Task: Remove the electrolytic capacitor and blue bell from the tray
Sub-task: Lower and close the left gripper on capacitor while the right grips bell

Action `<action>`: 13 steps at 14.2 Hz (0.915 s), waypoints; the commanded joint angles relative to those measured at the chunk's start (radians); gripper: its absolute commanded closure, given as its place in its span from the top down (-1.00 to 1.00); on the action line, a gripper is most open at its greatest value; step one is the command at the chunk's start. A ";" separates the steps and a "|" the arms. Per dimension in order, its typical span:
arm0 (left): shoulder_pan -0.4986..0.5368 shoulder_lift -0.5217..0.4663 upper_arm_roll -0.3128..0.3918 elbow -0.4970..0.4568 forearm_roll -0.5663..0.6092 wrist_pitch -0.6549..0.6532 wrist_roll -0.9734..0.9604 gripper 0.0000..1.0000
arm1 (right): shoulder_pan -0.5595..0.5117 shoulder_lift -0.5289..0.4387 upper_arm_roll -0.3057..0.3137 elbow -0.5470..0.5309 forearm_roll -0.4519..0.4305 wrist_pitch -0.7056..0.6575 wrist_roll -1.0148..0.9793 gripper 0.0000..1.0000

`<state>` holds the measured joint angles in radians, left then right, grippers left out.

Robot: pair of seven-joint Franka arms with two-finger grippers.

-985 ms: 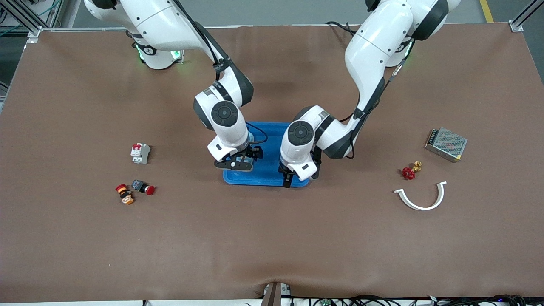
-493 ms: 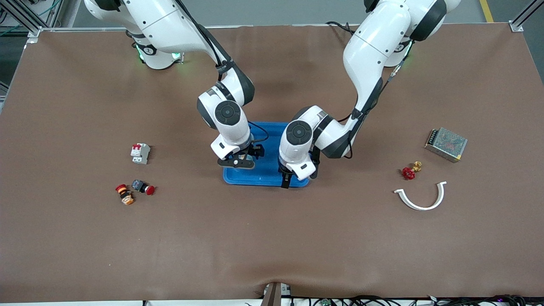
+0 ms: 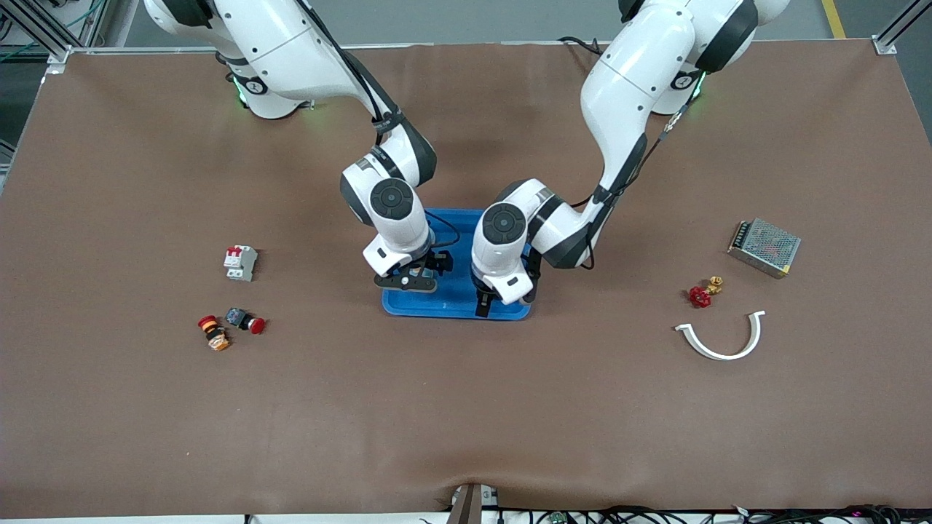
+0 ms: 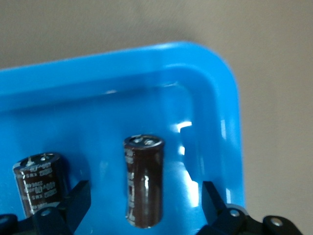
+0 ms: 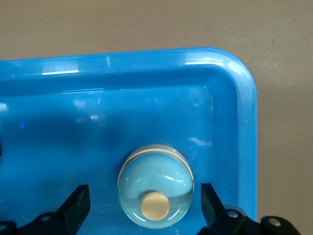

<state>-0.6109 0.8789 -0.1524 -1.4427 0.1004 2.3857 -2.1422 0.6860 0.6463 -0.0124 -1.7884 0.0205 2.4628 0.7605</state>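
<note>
A blue tray [image 3: 455,302] sits mid-table, and both grippers hang low over it. My left gripper [image 4: 145,196] is open, and a dark brown capacitor [image 4: 144,181] lies on the tray floor [image 4: 98,112] between its fingers [image 4: 77,201] without touching them. A second capacitor [image 4: 39,183] lies just outside one finger. My right gripper [image 5: 145,197] is open around a shiny domed bell [image 5: 155,186] with a cream button, which rests near a tray corner [image 5: 234,83]. In the front view the left gripper [image 3: 486,302] and right gripper [image 3: 411,280] hide both parts.
Toward the right arm's end lie a white circuit breaker [image 3: 240,262] and two red push buttons [image 3: 246,321] [image 3: 213,332]. Toward the left arm's end are a red valve [image 3: 701,294], a white curved piece [image 3: 721,338] and a metal power supply [image 3: 764,247].
The left gripper has slid a little toward the right arm's end over the tray. The right gripper has edged slightly toward it. Both stay open.
</note>
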 commanded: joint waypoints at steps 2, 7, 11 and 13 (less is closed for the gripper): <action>-0.013 0.018 0.008 0.022 0.024 0.010 -0.031 1.00 | 0.010 0.012 -0.011 0.006 -0.010 0.013 0.011 1.00; -0.003 0.008 0.010 0.019 0.024 0.009 -0.024 1.00 | 0.010 0.023 -0.011 0.010 -0.011 0.021 0.011 1.00; 0.002 0.003 0.011 0.019 0.024 0.006 -0.019 0.65 | 0.010 0.024 -0.011 0.010 -0.011 0.021 0.011 1.00; 0.010 0.000 0.011 0.021 0.028 0.004 -0.005 0.59 | 0.010 0.027 -0.011 0.010 -0.013 0.021 0.011 1.00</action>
<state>-0.6080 0.8865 -0.1448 -1.4303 0.1005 2.3924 -2.1472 0.6859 0.6630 -0.0139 -1.7883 0.0191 2.4778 0.7604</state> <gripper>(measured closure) 0.128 0.000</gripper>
